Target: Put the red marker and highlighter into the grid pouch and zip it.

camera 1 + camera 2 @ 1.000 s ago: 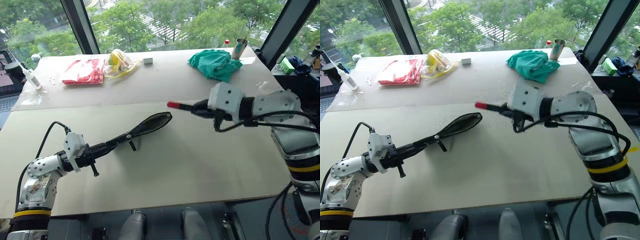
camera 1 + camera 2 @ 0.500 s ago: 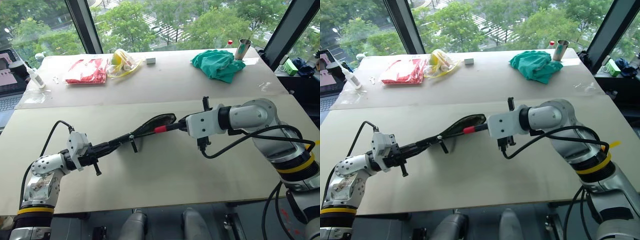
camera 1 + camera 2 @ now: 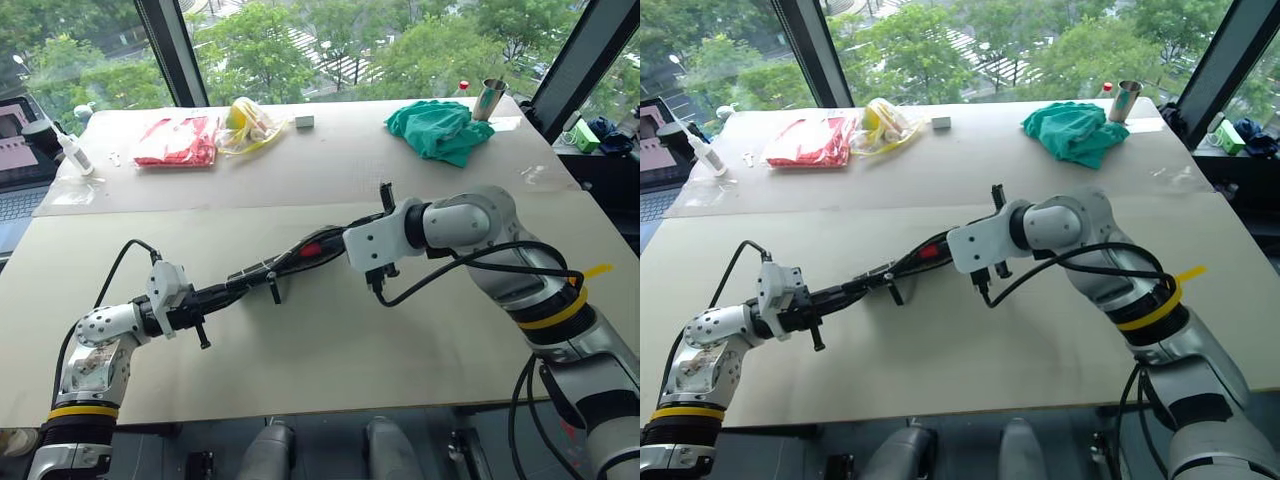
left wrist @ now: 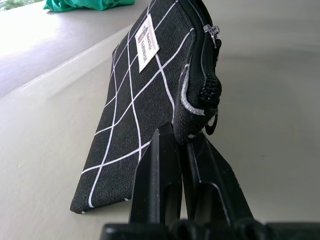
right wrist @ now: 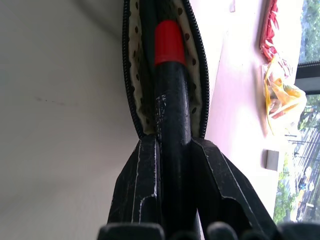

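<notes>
1. Pale beige desk (image 3: 330, 370), a seam running across it.
2. Crumpled teal cloth (image 3: 436, 130) at the far right.
3. Small metal cup (image 3: 486, 97) just beyond the cloth.
4. Red plastic packet (image 3: 177, 140) at the far left.
5. Clear bag with yellow contents (image 3: 246, 123) beside the packet.

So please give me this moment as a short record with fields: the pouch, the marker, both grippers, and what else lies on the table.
pouch: grid pouch, zipper open, held up on edge over the table
marker: red marker, cap first, partly inside the open pouch
left gripper: left gripper shut on the pouch's end
right gripper: right gripper shut on the marker's barrel
far side of table: red packet, yellow bag, green cloth, metal cup
</notes>
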Controlling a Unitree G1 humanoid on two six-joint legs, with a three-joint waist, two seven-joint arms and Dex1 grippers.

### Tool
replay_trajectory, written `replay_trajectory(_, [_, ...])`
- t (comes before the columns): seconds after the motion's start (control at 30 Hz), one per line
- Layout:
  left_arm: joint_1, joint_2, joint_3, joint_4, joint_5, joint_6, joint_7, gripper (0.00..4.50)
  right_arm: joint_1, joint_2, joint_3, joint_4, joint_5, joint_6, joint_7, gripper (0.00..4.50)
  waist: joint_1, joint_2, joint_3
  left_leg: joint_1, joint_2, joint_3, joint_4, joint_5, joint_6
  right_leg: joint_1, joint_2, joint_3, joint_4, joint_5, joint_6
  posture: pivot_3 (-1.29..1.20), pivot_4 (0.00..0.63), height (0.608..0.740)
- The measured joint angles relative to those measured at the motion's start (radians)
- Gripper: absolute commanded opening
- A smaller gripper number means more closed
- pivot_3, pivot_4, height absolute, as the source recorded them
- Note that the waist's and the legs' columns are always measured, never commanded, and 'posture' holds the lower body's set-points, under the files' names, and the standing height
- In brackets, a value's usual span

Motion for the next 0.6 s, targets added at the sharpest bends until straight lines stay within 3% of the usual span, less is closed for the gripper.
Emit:
replay_trajectory(0.4, [-0.011,-0.005,-0.004,0.013,0.003,-0.007,0.0,0.0,-0.005,0.213,0.077,0.234,-0.045,-0.105,-0.095,0.51,-0.002,0.0,0.0,0.0,0.0,-0.001,0.0,0.002,-0.003,0.0,0.0,0.0,0.001,0.0,0.0,0.0,0.15,0.74])
replay_trajectory(0.47, [-0.011,-0.005,-0.004,0.018,0.003,-0.009,-0.002,0.0,-0.01,0.216,0.085,0.262,-0.058,-0.157,-0.112,1.51,-0.003,0.0,0.0,0.0,0.0,-0.001,0.0,0.002,-0.003,-0.001,0.0,0.0,0.001,0.0,0.0,0.0,0.15,0.74])
replay_trajectory(0.6, [-0.012,-0.005,-0.006,0.02,0.003,-0.011,-0.009,0.0,-0.011,0.223,0.081,0.278,-0.038,-0.2,-0.109,2.72,-0.005,0.0,0.0,0.0,0.0,-0.001,0.0,0.002,-0.003,0.0,0.0,0.0,0.001,0.0,0.0,0.0,0.15,0.74])
